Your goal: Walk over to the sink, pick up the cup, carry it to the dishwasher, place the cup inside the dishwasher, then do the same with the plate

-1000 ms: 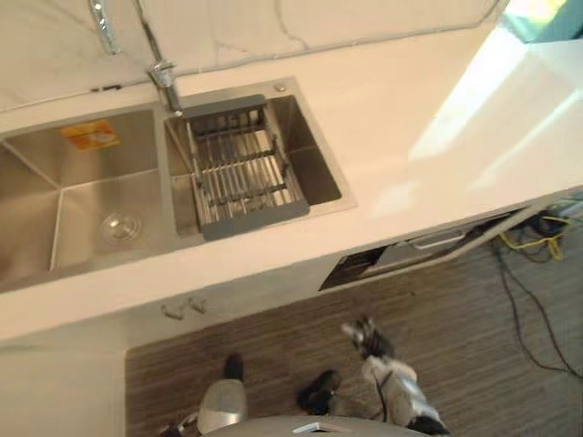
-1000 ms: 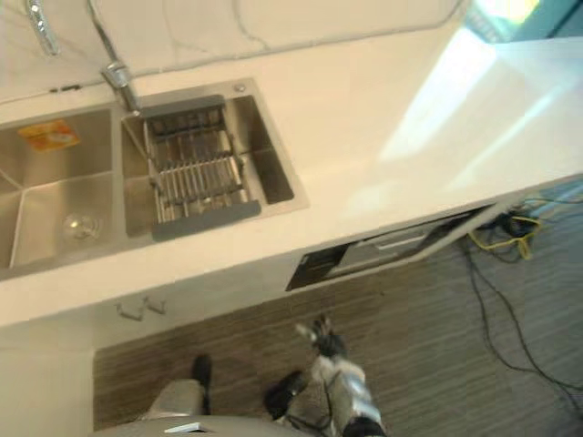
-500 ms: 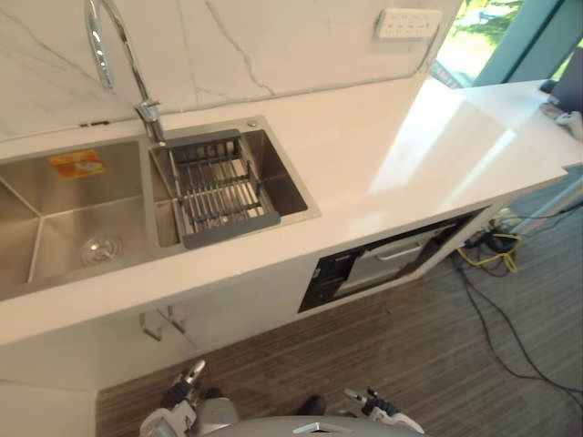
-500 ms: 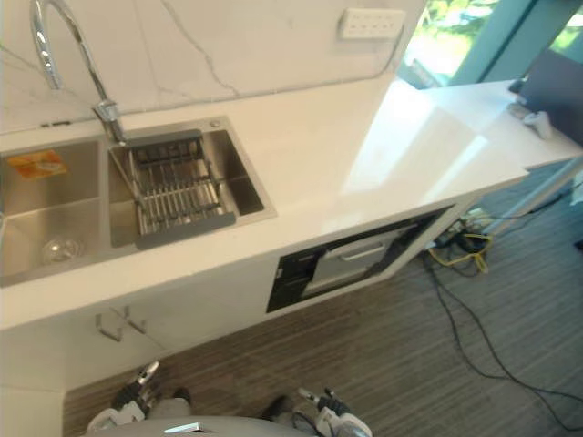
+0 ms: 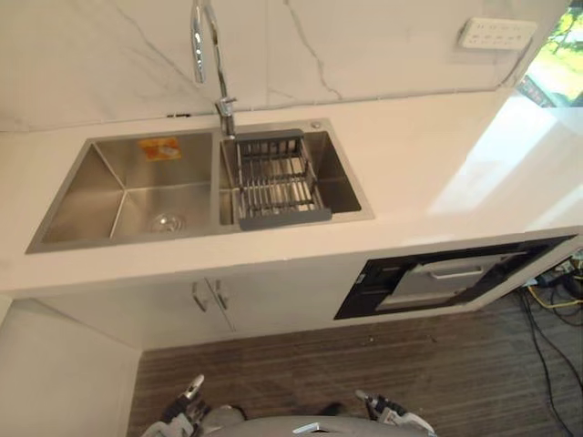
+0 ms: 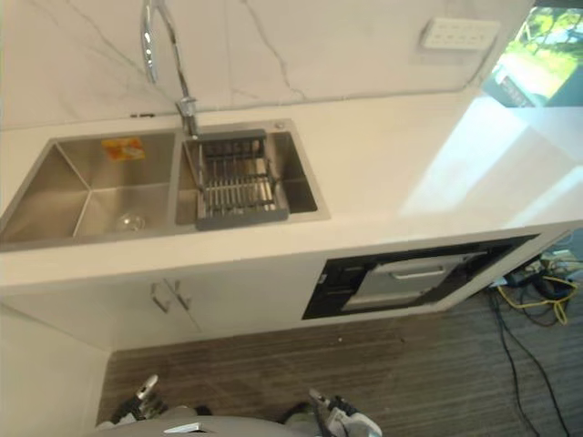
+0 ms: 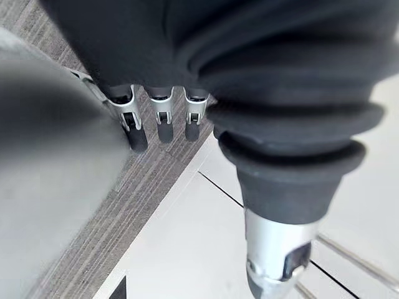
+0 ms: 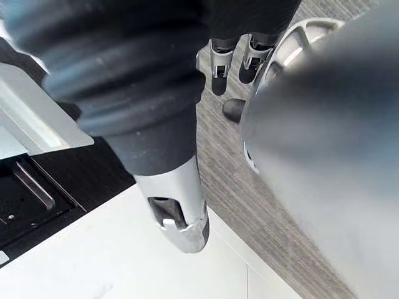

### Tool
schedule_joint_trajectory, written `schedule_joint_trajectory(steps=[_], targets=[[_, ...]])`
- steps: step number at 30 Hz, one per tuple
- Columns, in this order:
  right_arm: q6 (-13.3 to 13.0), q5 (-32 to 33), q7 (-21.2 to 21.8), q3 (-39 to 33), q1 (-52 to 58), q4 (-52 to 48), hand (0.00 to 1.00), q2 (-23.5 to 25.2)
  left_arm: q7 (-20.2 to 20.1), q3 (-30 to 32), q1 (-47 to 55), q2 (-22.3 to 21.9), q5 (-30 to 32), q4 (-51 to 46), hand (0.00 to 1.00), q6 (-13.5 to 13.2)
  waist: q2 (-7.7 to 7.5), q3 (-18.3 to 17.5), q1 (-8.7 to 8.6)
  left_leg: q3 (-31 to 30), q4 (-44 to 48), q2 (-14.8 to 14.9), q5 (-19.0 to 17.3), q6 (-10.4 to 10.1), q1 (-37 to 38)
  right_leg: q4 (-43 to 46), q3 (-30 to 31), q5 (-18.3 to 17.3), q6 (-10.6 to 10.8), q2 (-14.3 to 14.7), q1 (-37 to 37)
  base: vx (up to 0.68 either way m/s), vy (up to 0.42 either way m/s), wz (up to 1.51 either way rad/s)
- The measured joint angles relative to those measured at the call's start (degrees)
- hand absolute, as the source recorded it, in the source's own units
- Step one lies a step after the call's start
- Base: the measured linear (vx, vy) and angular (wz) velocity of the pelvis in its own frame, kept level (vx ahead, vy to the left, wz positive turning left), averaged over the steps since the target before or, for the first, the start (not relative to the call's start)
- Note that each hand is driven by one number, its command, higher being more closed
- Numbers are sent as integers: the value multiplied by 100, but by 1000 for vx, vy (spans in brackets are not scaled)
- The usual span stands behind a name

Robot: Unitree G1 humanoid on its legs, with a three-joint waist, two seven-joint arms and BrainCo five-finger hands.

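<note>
the whole picture has shifted since half a second ago, so it is the head camera that has moved and not the things. the sink [image 5: 91,191] now lies square before us, a little to the left, and the dishwasher [image 5: 446,280] stands under the bench [image 5: 437,155] to the right, with its pale front panel tipped a little out of the dark frame. a second ago the right arm reached forward over the floor. now the left hand [image 5: 187,401] and the right hand [image 5: 387,414] both sit low at the near edge. in the wrist views the fingers of each hand hang straight and apart, with the thumb stretched out, and they hold nothing.

we cannot tell where the cup and the plate are. the left basin shows its drain and an orange sticker, and the right basin carries a drain rack [image 5: 278,177] under the tap [image 5: 205,45]. the inside of the dishwasher is hidden from here. so this scene fits a robot that has arrived to look for the dishes, and it fits also one that has put them already inside.

the bench is white, smooth and glossy, with strong daylight on its right part. behind it is a marble wall [image 5: 91,55] with a socket strip [image 5: 496,33]. white cupboard doors [image 5: 182,305] are below the sink, and the floor [image 5: 301,373] is striped grey-brown.
</note>
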Motion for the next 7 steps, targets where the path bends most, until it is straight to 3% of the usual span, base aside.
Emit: schedule_joint_trajectory(steps=[2,3,4,5,6,7], targets=[[-62,36,-9,-178,48,-131,0,-118,11,-250,-153,4,1,-6,0,25,-11,19,-92,-255,-73,-96,92,49,17,1102,459,-125,-166,-465,-316,122,118,70],[-131,204,-9,-210,47,-136,0,-113,11,-394,-188,60,-8,-22,0,31,-135,55,-119,-526,-73,-160,106,85,57,1635,903,-106,-205,-652,-461,90,42,67],[-147,293,-10,-210,39,-136,0,-85,22,-448,-196,78,-18,-34,0,33,-92,42,-136,-674,-70,-169,117,100,76,1802,1115,-86,-236,-668,-492,100,0,88],[-183,458,-4,-219,29,-133,0,-22,47,-560,-289,99,-55,-37,0,75,-160,90,-186,-966,-74,-124,140,166,126,1922,1574,-237,-155,-547,-563,194,-73,100],[-174,525,5,-197,1,-125,0,89,61,-568,-359,133,-65,-24,0,128,-125,62,-183,-1225,-39,-3,156,135,80,1435,2166,-650,37,-119,-558,187,-103,108],[-190,529,3,-194,-6,-126,0,183,64,-571,-397,150,-61,1,0,148,-143,63,-194,-1348,-39,44,191,83,15,1111,2387,-745,89,106,-563,132,-93,67]])
